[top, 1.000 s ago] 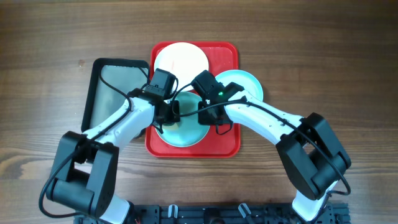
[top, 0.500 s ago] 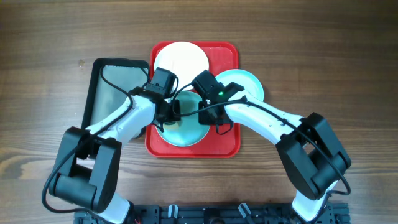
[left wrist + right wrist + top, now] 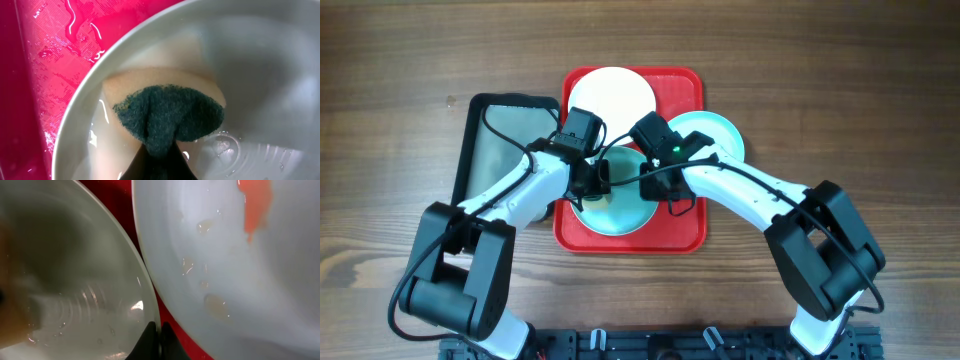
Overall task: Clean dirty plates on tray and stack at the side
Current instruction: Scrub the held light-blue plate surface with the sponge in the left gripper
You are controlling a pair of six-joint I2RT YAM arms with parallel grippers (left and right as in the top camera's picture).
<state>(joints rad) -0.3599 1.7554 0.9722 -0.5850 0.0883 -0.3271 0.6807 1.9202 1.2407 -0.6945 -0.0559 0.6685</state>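
Observation:
A red tray (image 3: pixel 685 225) holds a white plate (image 3: pixel 611 95) at the back and a light blue plate (image 3: pixel 615 210) at the front. A second light blue plate (image 3: pixel 718 133) lies over the tray's right rim. My left gripper (image 3: pixel 603 178) is shut on a sponge (image 3: pixel 167 117), tan with a dark green scouring side, pressed on the wet front plate (image 3: pixel 260 75). My right gripper (image 3: pixel 158 340) is shut on that plate's rim (image 3: pixel 145 287). Beside it in the right wrist view is a pale plate (image 3: pixel 225 255) with an orange-red smear (image 3: pixel 256 205).
A smaller black-rimmed grey tray (image 3: pixel 485 125) lies left of the red tray on the wooden table (image 3: pixel 880 90). The red tray floor (image 3: pixel 45 60) is wet with droplets.

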